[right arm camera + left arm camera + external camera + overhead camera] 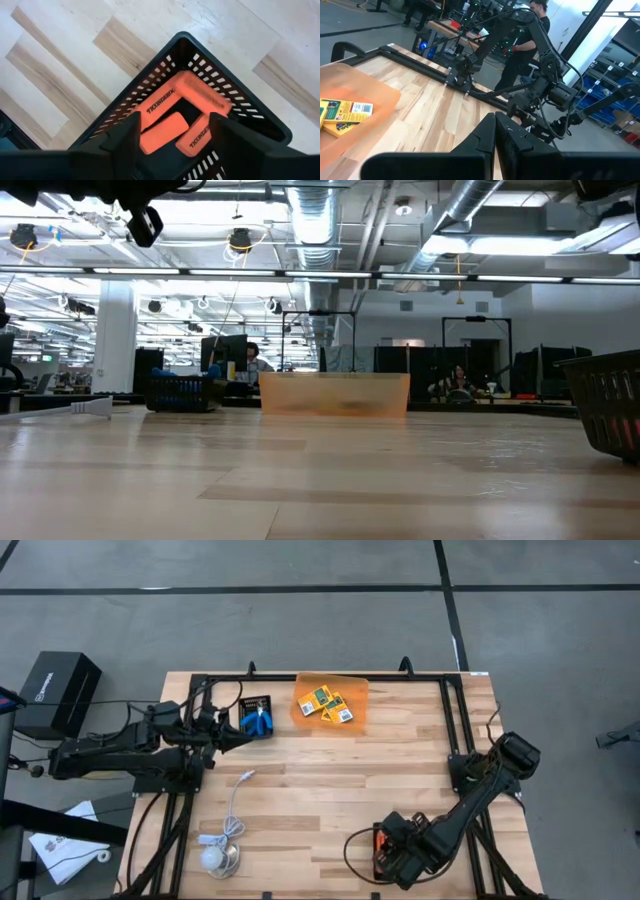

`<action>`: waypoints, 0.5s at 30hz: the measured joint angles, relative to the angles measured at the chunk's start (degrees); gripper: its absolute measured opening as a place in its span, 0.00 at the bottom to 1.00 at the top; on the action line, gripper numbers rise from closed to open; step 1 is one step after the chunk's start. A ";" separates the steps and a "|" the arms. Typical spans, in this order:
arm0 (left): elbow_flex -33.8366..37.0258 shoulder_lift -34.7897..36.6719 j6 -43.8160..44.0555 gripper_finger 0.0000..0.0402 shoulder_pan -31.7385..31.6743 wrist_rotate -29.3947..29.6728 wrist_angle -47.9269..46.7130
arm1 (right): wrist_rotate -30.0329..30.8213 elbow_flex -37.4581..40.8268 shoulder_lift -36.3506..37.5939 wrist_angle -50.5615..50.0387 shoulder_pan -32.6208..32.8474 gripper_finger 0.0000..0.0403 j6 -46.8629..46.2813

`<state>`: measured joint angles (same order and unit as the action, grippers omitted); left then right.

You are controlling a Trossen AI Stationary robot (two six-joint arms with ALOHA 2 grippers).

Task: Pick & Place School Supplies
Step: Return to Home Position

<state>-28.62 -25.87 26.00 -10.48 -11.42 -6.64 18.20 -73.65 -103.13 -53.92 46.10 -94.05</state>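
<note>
Judged sorting done, only homing left: found erasers (160, 132) in the black bin (150, 85) at the high view's lower right under the right gripper (172, 132), fingers spread, empty; crayon boxes (328, 706) upper centre; scissors (259, 722) beside the left gripper (495, 125), clenched on nothing

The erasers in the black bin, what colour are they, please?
Orange erasers, clearest in the right wrist view.

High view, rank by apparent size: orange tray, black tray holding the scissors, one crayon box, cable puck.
1. orange tray
2. black tray
3. puck and crayon box: they look about alike, so not ranked.
</note>
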 joint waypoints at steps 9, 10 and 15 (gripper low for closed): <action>0.00 0.00 0.02 0.01 0.02 0.50 0.29 | -0.37 0.04 0.72 -0.23 -1.40 0.60 1.55; 0.00 0.00 0.02 0.01 0.02 0.95 0.31 | -0.10 0.02 1.35 -0.26 -1.86 0.60 1.90; 0.00 0.00 0.33 0.01 0.04 7.11 0.43 | -2.15 0.00 6.54 -1.81 -6.32 0.61 4.96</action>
<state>-28.62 -25.87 26.33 -10.44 -4.31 -6.21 16.04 -73.65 -96.59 -55.73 39.77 -89.09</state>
